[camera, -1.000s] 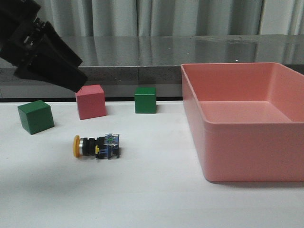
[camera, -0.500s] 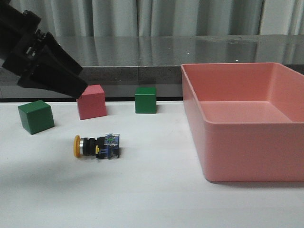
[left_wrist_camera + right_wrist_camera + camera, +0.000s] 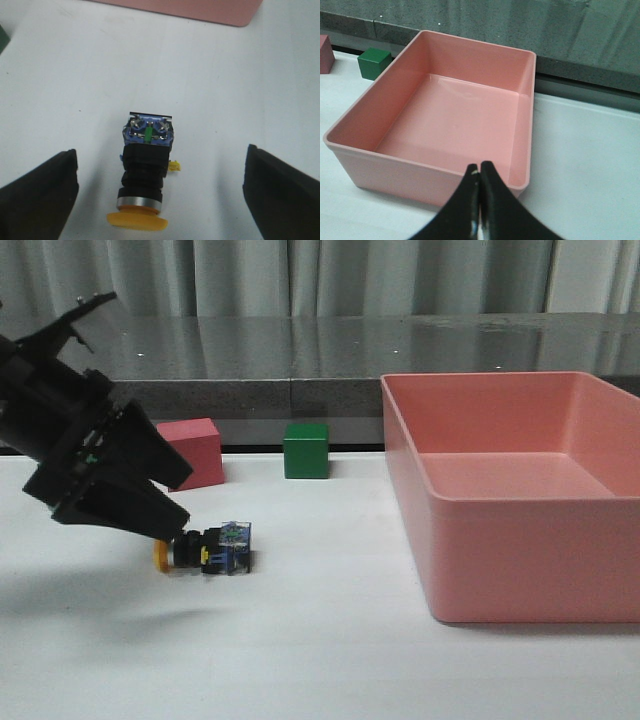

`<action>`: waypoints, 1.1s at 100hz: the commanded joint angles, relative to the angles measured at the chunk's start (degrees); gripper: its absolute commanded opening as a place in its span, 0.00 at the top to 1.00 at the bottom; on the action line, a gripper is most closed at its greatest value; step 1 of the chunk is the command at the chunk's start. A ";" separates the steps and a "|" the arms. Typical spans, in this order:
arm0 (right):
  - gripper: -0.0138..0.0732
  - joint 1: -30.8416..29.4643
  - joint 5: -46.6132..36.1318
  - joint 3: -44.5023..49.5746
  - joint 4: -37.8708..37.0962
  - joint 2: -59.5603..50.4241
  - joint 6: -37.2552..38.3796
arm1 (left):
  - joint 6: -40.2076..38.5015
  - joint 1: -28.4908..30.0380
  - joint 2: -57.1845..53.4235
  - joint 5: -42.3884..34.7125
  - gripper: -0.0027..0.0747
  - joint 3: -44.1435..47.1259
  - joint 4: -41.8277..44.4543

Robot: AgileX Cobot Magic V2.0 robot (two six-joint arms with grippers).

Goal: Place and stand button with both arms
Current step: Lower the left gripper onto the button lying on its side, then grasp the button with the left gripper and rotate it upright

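The button (image 3: 215,547) lies on its side on the white table, its yellow cap pointing left and its blue-clear base to the right. My left gripper (image 3: 188,502) hangs open just over the cap end. In the left wrist view the button (image 3: 145,165) lies between the two wide-apart black fingers (image 3: 40,195), touching neither, and the left gripper (image 3: 160,192) holds nothing. My right gripper (image 3: 480,172) is shut and empty, above the near rim of the pink bin (image 3: 530,115). It is out of the front view.
The large pink bin (image 3: 530,560) fills the right side of the table. A pink cube (image 3: 195,452) and a green cube (image 3: 306,450) stand behind the button near the table's back edge. The left arm hides the table's far left.
The left arm has come almost straight down, from higher above the button's cap end, and now hides the green cube at the left. The button has not moved.
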 commanded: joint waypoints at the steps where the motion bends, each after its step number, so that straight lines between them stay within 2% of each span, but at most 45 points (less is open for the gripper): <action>1: 0.97 -0.49 -4.49 -1.49 0.07 0.45 -0.03 | 2.67 0.05 -0.29 1.85 0.15 -1.53 -5.01; 21: 0.97 -0.49 -5.02 -1.49 0.07 0.45 -0.03 | 6.69 0.05 4.33 1.85 0.29 -1.53 -6.38; 49: 0.97 -0.49 -5.16 -1.49 0.07 0.45 -0.03 | 7.06 0.05 10.23 -0.06 0.45 -1.53 -6.38; 53: 0.97 -0.49 -5.16 -1.49 0.07 0.45 -0.03 | 7.06 0.05 10.62 0.09 0.50 -1.53 -6.38; 60: 0.97 -0.49 -5.16 -1.49 0.07 0.45 -0.03 | 7.06 0.05 10.73 1.62 0.67 -1.53 -6.38; 62: 0.97 -0.49 -5.16 -1.49 0.07 0.45 -0.03 | 7.06 0.05 10.73 2.14 0.76 -1.53 -6.38; 65: 0.97 -0.49 -5.16 -1.49 0.07 0.45 -0.03 | 7.06 0.17 10.51 3.22 0.83 -1.53 -6.10; 67: 0.97 -0.49 -5.16 -1.49 0.07 0.45 -0.03 | 7.06 0.17 10.24 3.98 0.93 -1.53 -5.78; 69: 0.97 -0.49 -5.16 -1.49 0.07 0.45 -0.03 | 7.06 0.28 9.92 4.43 0.98 -1.53 -5.32; 82: 0.97 -0.49 -5.16 -1.49 0.07 0.45 -0.03 | 3.30 1.00 6.28 6.84 0.99 -1.58 -3.20; 92: 0.97 -0.49 -5.16 -1.49 0.07 0.45 -0.03 | -2.10 1.00 0.10 5.04 0.99 -2.65 2.93; 102: 0.97 -0.49 -5.16 -1.49 0.07 0.45 -0.03 | -9.48 -0.76 -6.91 -2.10 0.99 -4.67 14.81; 110: 0.97 -0.49 -5.16 -1.49 0.07 0.45 -0.03 | -18.82 -3.50 -12.00 -6.23 0.99 -7.00 27.08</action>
